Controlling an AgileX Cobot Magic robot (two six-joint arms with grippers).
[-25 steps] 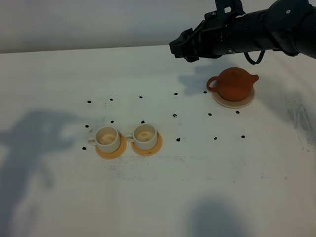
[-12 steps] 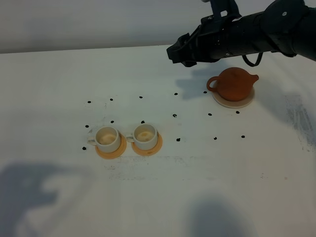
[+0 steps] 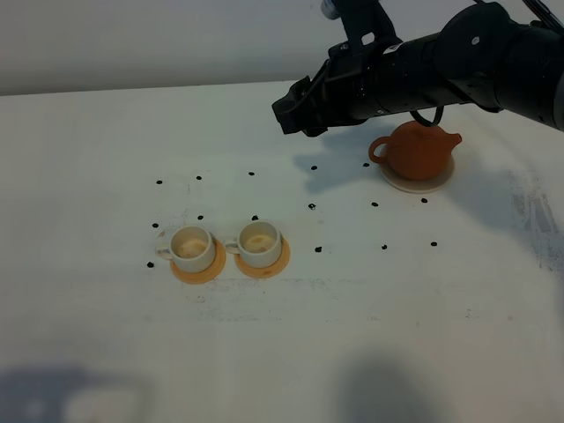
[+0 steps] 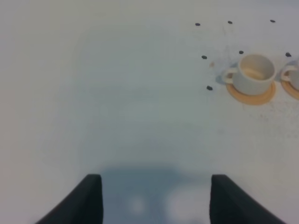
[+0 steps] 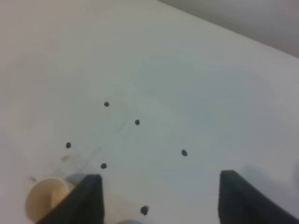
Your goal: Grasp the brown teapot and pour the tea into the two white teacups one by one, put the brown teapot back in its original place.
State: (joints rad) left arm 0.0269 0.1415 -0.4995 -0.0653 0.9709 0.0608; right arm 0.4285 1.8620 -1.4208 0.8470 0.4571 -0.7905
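Brown teapot (image 3: 421, 148) sits on its saucer (image 3: 445, 181), upper right, handle facing the right gripper (image 3: 291, 113) hovering nearby, fingers apart, empty, likely lining up; left gripper (image 4: 156, 200) spread too.

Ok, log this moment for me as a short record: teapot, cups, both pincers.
brown teapot: upright on cream saucer, lid on, not held
cups: white teacup and second white teacup side by side, each on an orange coaster
right pincer: open, empty, raised, apart from the teapot on its handle side
left pincer: open, empty, over bare table; shown only by its wrist view
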